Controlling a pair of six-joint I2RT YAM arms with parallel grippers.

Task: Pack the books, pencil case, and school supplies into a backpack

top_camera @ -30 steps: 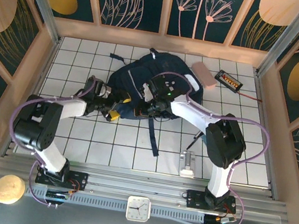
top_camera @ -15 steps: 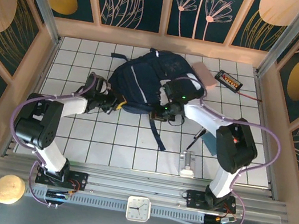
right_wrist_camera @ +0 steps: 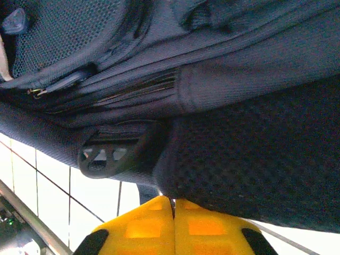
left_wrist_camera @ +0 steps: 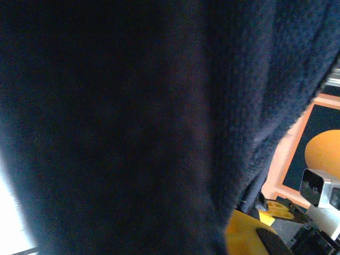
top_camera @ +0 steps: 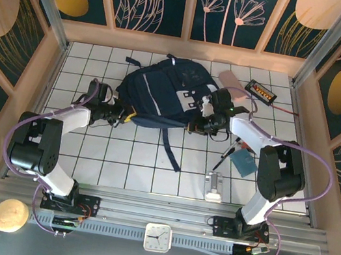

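Observation:
The navy backpack (top_camera: 160, 93) lies flat at the middle back of the table, one dark strap (top_camera: 170, 148) trailing toward me. My left gripper (top_camera: 125, 117) is shut on its lower left edge; in the left wrist view dark fabric (left_wrist_camera: 133, 117) hangs close over the lens and one yellow finger (left_wrist_camera: 241, 234) shows. My right gripper (top_camera: 199, 123) sits at the bag's right edge. Its yellow fingers meet (right_wrist_camera: 173, 201), pinching the rim of the mesh fabric (right_wrist_camera: 255, 154). The pink pencil case (top_camera: 231, 82) lies behind the right arm. A teal notebook (top_camera: 244, 160) and a black pen (top_camera: 224, 157) lie on the right.
A black gadget with a red wire (top_camera: 259, 90) sits at the back right. A silver metal piece (top_camera: 214, 187) lies near the front edge. Wooden walls (top_camera: 57, 74) close in the tiled table on three sides. Bare tiles (top_camera: 125, 159) stretch in front of the bag.
The backpack has slid left and back, turning flatter. My left gripper has closed on its edge and pulled left. My right arm has swung right, uncovering the teal notebook.

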